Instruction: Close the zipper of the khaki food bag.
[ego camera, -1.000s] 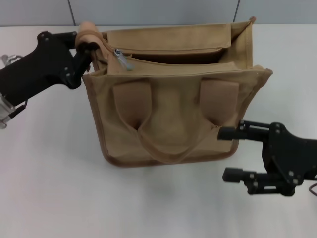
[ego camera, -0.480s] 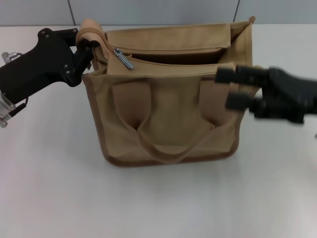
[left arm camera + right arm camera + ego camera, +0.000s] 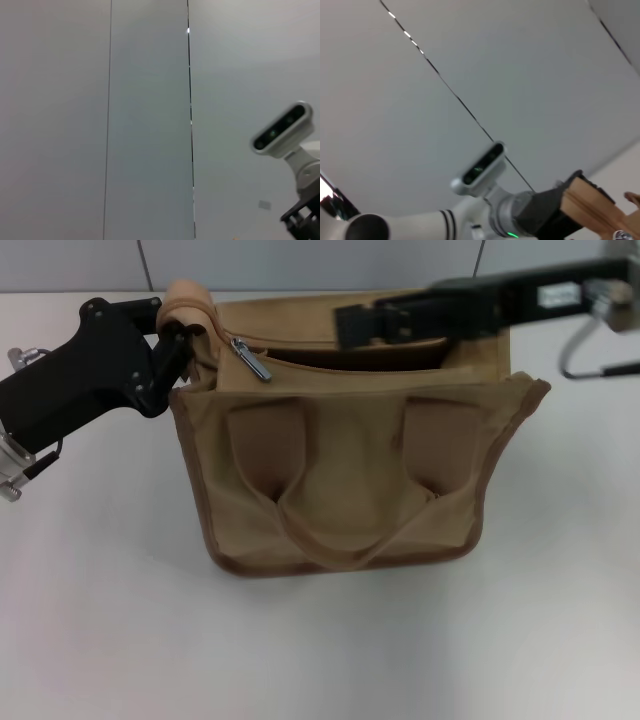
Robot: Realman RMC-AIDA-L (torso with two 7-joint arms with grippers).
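Head view shows the khaki food bag (image 3: 350, 470), a boxy tan canvas tote with darker trim and two wide strap handles, standing in the middle of the white table (image 3: 320, 640) with its mouth gaping open toward the far side. The zipper (image 3: 340, 368), a khaki-taped line along the top panel, is unclosed, and its small shiny silver pull tab (image 3: 251, 359) lies at the bag's left end, just beside the left gripper. The cloth looks soft and light, likely to sag and slide if the tab is dragged without an anchor; the tab itself is small, smooth metal and probably slippery, so a narrow pinch squarely on it seems the best hold, with the bag's corner braced. The left gripper (image 3: 172, 340), black, is at that left top corner with its jaws clamped on a fold of the khaki strap or trim. The right gripper (image 3: 350, 324), black, hovers over the bag's far opening, reaching toward the tab; I cannot tell how its jaws stand. The wrist views show grey wall panels and the robot's arms, and the right one also a tan piece of the bag.
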